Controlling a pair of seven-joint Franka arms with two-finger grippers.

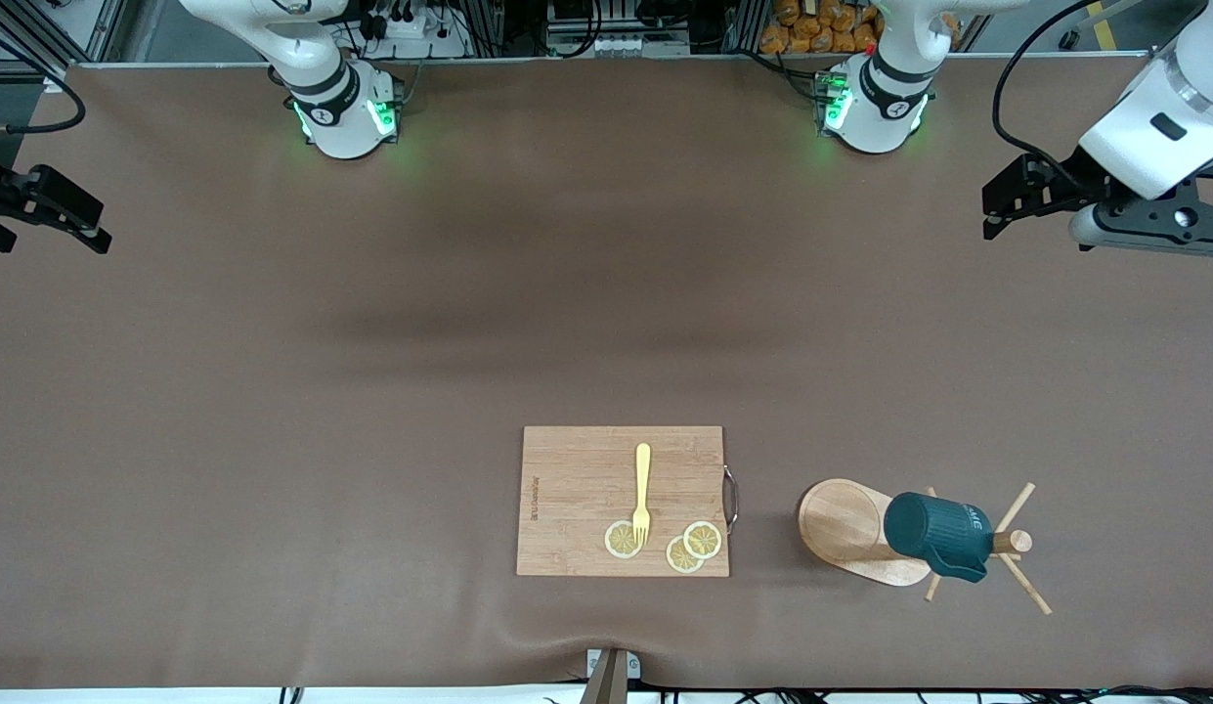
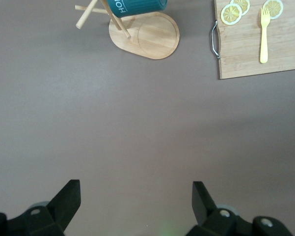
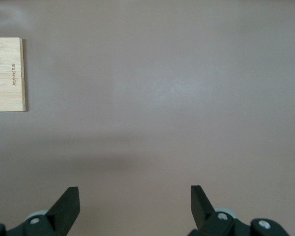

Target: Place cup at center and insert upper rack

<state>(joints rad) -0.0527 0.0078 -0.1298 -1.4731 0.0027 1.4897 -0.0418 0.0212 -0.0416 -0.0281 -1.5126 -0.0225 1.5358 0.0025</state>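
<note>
- Upper rack (image 1: pixel 865 533): your mug tree stands upright toward the left arm's end, beside the cutting board (image 1: pixel 577 499).
- Cup (image 1: pixel 938 536): hanging on the rack.
- Left gripper (image 2: pixel 136 196): released, over bare table (image 1: pixel 371 342); its wrist view shows the fingers spread.
- Right gripper (image 3: pixel 135 196): released, waiting at the table's edge.

Dark teal cup (image 1: pixel 936 535) hangs on the upright wooden upper rack (image 1: pixel 845 529).
</note>
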